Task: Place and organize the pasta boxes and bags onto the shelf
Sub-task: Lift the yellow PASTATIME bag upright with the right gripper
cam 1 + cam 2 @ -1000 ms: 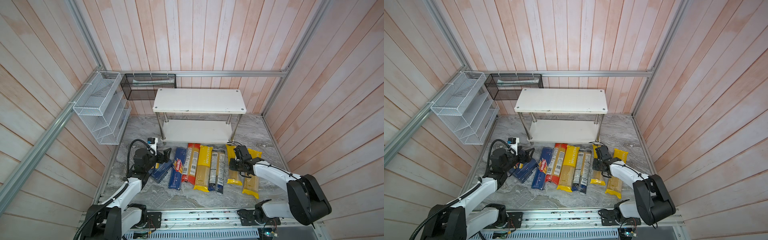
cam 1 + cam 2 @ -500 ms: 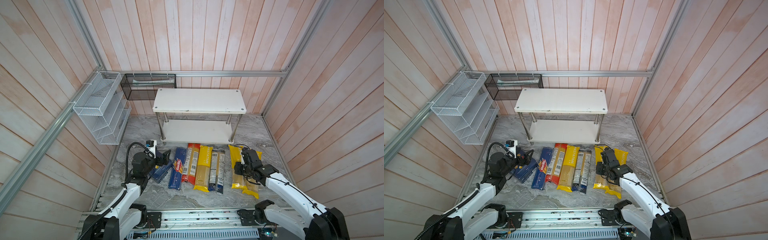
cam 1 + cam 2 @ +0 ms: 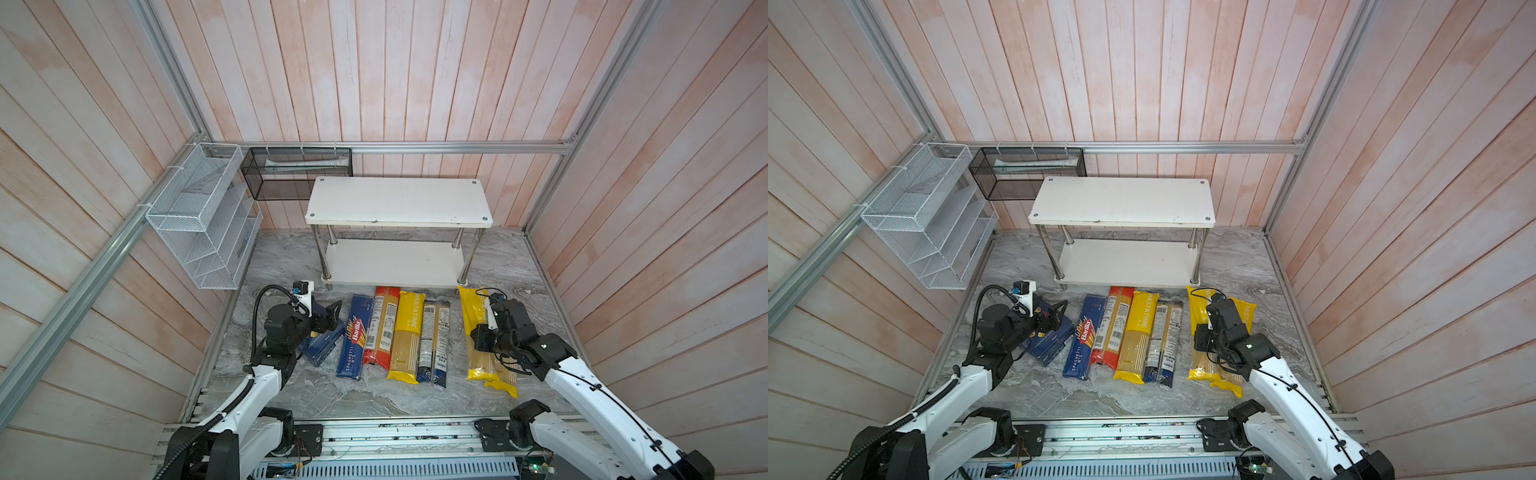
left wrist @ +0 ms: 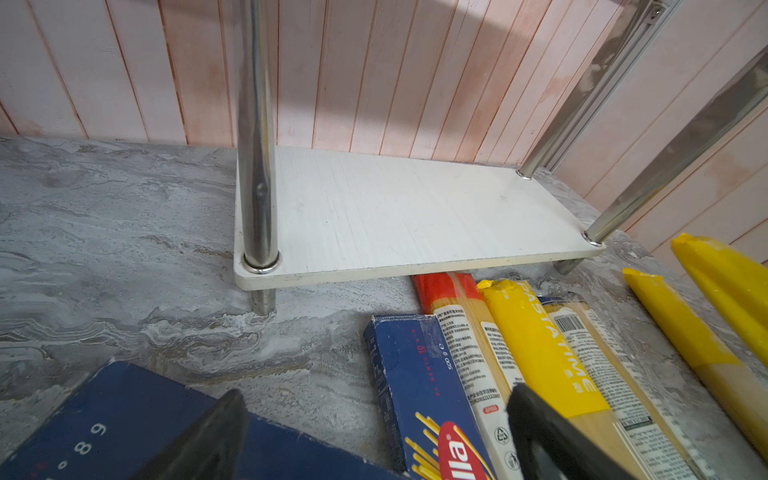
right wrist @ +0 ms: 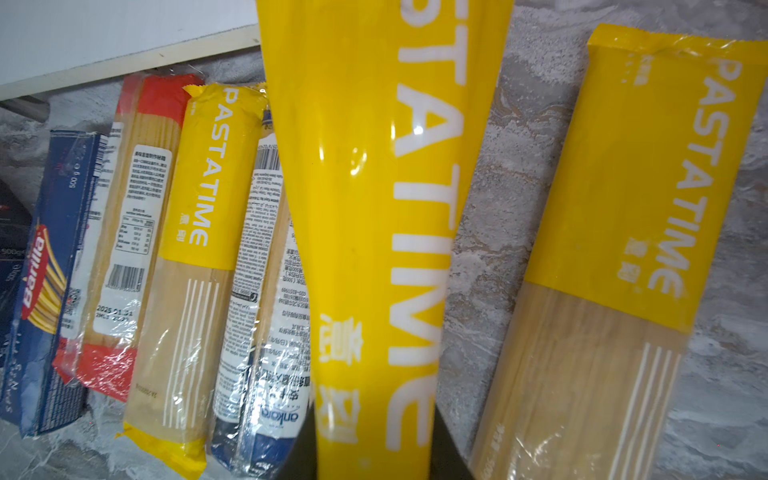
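While the right hand (image 5: 374, 453) pinches one yellow bag (image 5: 374, 187), the left hand (image 4: 374, 444) hangs spread above the wide blue box (image 4: 104, 411). The long blue box (image 3: 353, 340) lies before the shelf (image 3: 399, 203).

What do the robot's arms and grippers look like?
The left arm and right arm have white links with black joint housings. A thick black hose loops over the left wrist; a thin black cable runs along the right arm. The left gripper and right gripper have black wedge-shaped fingers.
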`<state>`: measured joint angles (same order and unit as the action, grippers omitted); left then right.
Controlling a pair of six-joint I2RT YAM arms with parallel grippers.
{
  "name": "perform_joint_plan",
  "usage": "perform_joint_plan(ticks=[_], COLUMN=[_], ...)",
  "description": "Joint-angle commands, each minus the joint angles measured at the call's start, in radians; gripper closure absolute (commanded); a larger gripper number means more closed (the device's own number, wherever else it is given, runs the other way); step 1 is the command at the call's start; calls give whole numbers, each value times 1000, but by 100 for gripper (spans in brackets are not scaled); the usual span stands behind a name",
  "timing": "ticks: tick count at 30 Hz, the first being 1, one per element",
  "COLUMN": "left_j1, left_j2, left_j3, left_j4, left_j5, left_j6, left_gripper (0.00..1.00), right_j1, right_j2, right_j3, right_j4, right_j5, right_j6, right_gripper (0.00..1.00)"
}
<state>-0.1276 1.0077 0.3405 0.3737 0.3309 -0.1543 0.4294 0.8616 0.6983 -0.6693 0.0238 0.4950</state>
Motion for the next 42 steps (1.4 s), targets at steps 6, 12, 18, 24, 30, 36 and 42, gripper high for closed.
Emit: perform_joint_plan(ticks=[6,12,18,24,30,36,42], left_j1=[-1,-2,-1,-1,-1,-1,-1], left_j2=[-15,-24,-34,-38,-46,-48,-48], left_j3=[3,-3,-9,-11,-17,-18,-18], left_j4=[-1,2,5,7,10,10,10], left_j5=[-7,-13,-13,-8,-8,-10,-12], left_j6=[-6,-8,-10,-7,-8,-10,-9], left_gripper=[0,0,0,0,1,0,0], right_j1=[23,41,41,42,42,42,37], right_j2=[-23,16,63,105,166,265,402], right_j3=[238,400,507,596,704,833,1023], right_j4=[-19,-47,-95,-107,-104,-110,-128], right_j5=[-42,-51,-35,-12,14,27,35], right_j6=[-46,-68,-90,-118,-157,-193,-264], right_gripper=[100,100,100,100,100,100,100])
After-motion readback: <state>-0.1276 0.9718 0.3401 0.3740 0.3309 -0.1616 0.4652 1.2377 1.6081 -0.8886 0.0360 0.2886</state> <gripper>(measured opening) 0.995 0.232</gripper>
